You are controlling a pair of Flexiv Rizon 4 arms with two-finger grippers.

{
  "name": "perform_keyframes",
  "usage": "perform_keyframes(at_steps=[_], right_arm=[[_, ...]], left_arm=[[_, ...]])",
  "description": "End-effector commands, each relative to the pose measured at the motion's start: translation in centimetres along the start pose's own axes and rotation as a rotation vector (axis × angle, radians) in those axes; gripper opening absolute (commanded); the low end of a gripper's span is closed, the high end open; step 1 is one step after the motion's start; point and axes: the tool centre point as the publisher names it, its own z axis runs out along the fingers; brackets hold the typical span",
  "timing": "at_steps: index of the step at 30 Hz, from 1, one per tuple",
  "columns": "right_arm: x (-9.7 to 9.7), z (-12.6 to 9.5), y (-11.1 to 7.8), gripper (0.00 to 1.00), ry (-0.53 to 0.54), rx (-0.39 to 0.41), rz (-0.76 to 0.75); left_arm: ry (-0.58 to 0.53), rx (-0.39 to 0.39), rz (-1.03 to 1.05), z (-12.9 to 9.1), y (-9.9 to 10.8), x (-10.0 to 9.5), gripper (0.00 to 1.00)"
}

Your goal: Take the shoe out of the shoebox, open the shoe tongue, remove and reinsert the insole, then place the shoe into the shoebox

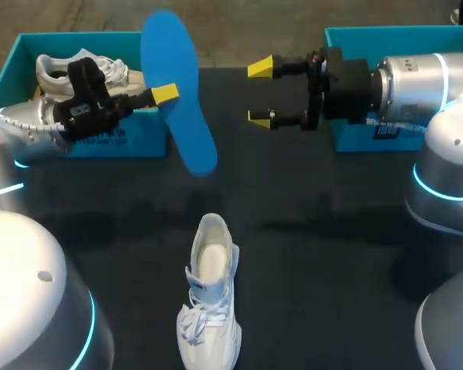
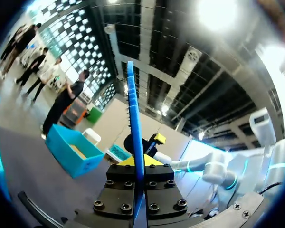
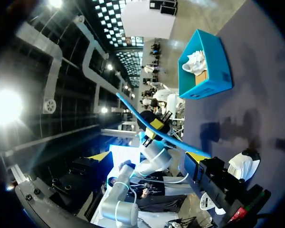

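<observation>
Jaws first, head view: left gripper (image 1: pixel 163 94) is clamped on the blue insole (image 1: pixel 177 46), holding it up at upper centre-left. Right gripper (image 1: pixel 260 92), upper centre, has its jaws spread wide with nothing between them, just beside the insole. Upper left, the teal shoebox (image 1: pixel 8 62) holds a boxed shoe (image 1: pixel 58 69), white, laces showing. A second box (image 1: pixel 355 38) sits upper right, its contents hidden behind the arm. Lower centre, the white shoe (image 1: pixel 208 308) rests on the dark table (image 1: pixel 332 270), outside both boxes, heel end uppermost in frame.

Left wrist view: insole (image 2: pixel 135 118) stands edge-on, pinched between the fingers. The right gripper (image 2: pixel 154 139) is ahead, and the second box (image 2: pixel 73 156) beside it shows tan inside.

Right wrist view: fingers wide apart. Ahead, the left gripper (image 3: pixel 156 124) grips the curved insole (image 3: pixel 133 107). Beyond it the shoebox (image 3: pixel 213 80) carries its boxed shoe (image 3: pixel 194 61).
</observation>
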Motion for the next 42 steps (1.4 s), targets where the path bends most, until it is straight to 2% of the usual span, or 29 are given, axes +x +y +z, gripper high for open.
perform_keyframes(at_steps=[1, 5, 11, 13, 15, 19, 42], right_arm=[[0.0, 0.3, 0.0, 1.0, -0.002, -0.001, 0.001], [0.0, 0.3, 0.0, 1.0, -0.002, -0.001, 0.001], [0.0, 0.3, 0.0, 1.0, -0.002, -0.001, 0.001], [0.0, 0.3, 0.0, 1.0, -0.002, -0.001, 0.001], [0.0, 0.3, 0.0, 1.0, -0.002, -0.001, 0.001], [0.0, 0.3, 0.0, 1.0, -0.002, -0.001, 0.001], [0.0, 0.3, 0.0, 1.0, -0.002, -0.001, 0.001]], left_arm=[[0.032, -0.155, 1.452, 0.4, -0.6, -1.0, 0.0], [0.094, -0.234, 1.722, 0.3, -1.2, -1.8, 0.0], [0.234, -0.257, 1.908, -0.2, -1.2, -3.1, 0.0], [0.305, -0.215, 1.969, -0.3, -1.1, -3.2, 0.0], [0.331, -0.125, 2.039, -0.2, -1.1, -2.8, 0.0], [0.358, -0.129, 2.17, -0.2, -1.1, -2.8, 0.0], [0.36, -0.13, 2.18, -0.2, -1.1, -2.8, 0.0]])
